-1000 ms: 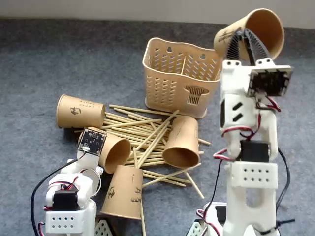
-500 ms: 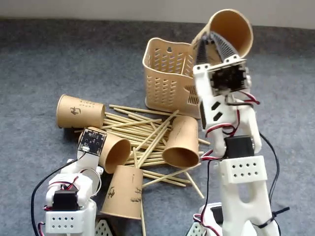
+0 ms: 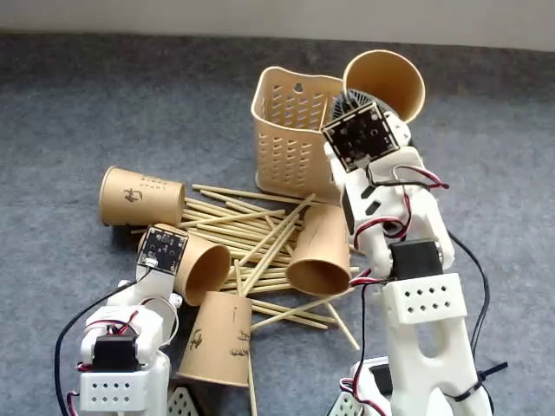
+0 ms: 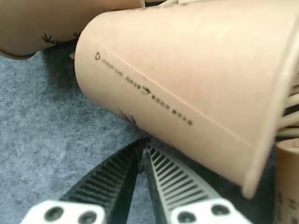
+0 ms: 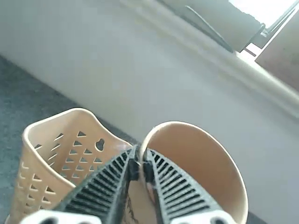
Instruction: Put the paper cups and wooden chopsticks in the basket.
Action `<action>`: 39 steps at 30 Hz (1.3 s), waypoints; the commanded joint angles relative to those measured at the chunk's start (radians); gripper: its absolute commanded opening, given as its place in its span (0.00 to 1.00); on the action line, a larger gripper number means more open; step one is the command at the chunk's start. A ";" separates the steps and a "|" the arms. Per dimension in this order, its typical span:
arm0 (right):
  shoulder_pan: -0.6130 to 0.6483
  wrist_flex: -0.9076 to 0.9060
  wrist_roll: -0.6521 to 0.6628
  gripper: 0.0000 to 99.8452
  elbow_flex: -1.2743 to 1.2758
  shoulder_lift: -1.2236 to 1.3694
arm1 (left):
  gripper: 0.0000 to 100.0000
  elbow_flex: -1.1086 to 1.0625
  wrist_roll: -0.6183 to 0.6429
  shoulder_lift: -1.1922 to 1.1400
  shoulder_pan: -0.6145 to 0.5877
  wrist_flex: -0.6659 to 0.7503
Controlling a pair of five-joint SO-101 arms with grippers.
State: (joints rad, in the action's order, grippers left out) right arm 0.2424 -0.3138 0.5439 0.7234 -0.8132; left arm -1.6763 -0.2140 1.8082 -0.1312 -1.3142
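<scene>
Right gripper of mine is pinched tight on the rim of a paper cup, one finger inside the mouth and one down the outer wall. It holds that cup in the air toward the table's far edge.

As I judge it, the next move turns on this: the basket stands just to my left of the cup and below it, open top upward. The cup's long axis is tilted, with the mouth up and back toward my wrist and the base pointing away and down. So the cup looks to hang at the basket's right-hand end rather than squarely over the opening. I cannot tell whether its base is inside the line of the rim. This arm is plainly the nearer one.

The cup is tan paper with some dark print on its wall, and its rim is round and undented.

Left gripper, fingers closed together on nothing, sits low over the grey table, its tips just beside a cup lying on its side. Other cups lie across the heap of wooden chopsticks mid-table, on the basket's near side.
</scene>
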 commanded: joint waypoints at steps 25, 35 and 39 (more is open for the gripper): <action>0.035 -0.407 -0.080 0.06 0.065 -0.418 | 0.01 -0.019 -0.002 0.012 -0.008 -0.005; 0.030 -0.766 -0.203 0.06 0.062 -0.536 | 0.01 -0.019 -0.002 0.012 -0.008 -0.005; 0.030 -0.872 -0.245 0.06 0.062 -0.582 | 0.01 -0.019 -0.002 0.012 -0.008 -0.005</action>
State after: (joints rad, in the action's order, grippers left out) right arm 0.2670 -1.1239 0.3261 0.7956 -1.3594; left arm -1.6763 -0.2140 1.8082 -0.1312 -1.3142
